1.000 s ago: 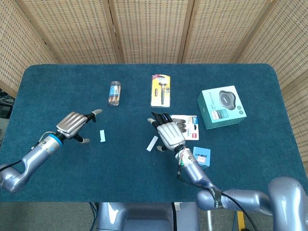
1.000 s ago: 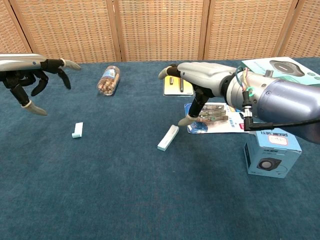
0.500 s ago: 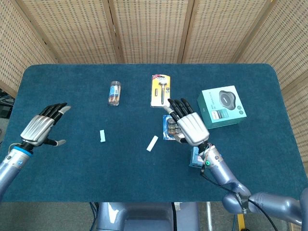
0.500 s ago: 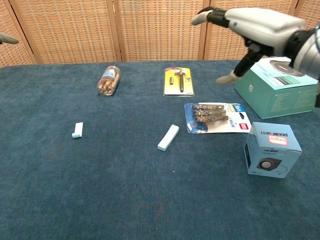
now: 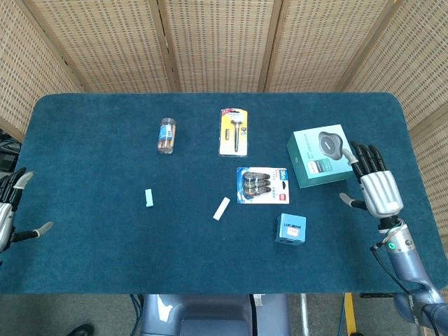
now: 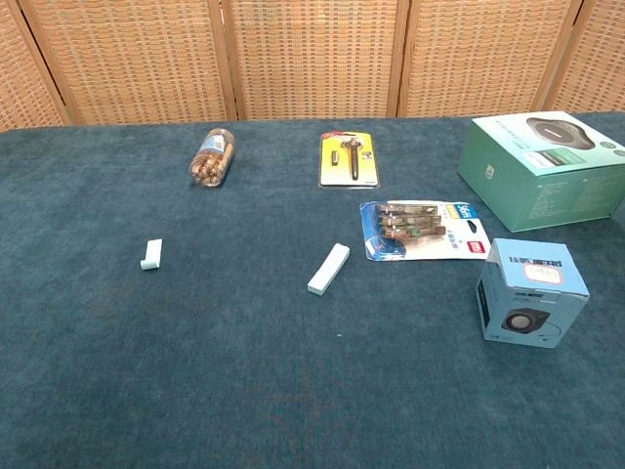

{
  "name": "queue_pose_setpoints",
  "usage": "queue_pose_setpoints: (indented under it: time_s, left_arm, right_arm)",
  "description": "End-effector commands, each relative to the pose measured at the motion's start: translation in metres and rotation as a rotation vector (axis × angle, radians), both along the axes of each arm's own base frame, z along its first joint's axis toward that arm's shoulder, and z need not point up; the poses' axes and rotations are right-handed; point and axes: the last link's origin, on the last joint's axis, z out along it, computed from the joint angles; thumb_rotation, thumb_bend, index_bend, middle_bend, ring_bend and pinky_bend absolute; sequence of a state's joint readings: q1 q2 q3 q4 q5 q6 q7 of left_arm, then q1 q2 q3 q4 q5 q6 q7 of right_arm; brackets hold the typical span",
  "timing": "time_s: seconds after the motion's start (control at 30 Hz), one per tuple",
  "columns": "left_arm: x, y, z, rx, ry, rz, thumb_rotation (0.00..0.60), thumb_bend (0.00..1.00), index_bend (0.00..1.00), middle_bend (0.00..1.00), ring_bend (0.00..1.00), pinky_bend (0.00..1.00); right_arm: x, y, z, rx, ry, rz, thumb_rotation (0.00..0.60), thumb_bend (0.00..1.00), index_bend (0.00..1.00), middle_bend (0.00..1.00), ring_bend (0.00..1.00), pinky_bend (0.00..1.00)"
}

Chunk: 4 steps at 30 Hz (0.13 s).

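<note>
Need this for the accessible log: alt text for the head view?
Both hands sit open at the edges of a blue table, left hand far left, right hand beside a teal box; a jar, blister packs and small boxes lie between.

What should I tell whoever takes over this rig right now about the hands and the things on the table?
Left hand: open, empty, at the table's left edge, nearest the small pale block.
Right hand: open, empty, beside the teal box; contact unclear.
Nothing is lifted: jar, yellow blister pack, clip card, white stick and small blue box all lie on the table.
No grasp made yet.
</note>
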<state>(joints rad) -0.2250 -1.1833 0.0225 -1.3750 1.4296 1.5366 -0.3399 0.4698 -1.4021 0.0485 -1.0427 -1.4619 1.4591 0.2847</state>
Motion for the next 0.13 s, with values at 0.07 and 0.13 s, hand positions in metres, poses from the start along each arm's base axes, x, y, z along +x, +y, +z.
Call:
queue_pose_setpoints:
  time_s: [0.07, 0.13]
  left_arm:
    - [0.000, -0.015, -0.009, 0.017, -0.049, 0.003, 0.600, 0.00, 0.00, 0.00, 0.00, 0.00]
    - [0.001, -0.019, -0.012, 0.009, -0.051, 0.006, 0.600, 0.00, 0.00, 0.00, 0.00, 0.00]
  right_arm:
    - [-0.020, 0.048, 0.003, 0.007, -0.084, -0.097, 0.600, 0.00, 0.00, 0.00, 0.00, 0.00]
    - [-0.023, 0.064, 0.003, 0.000, -0.086, -0.121, 0.600, 0.00, 0.00, 0.00, 0.00, 0.00]
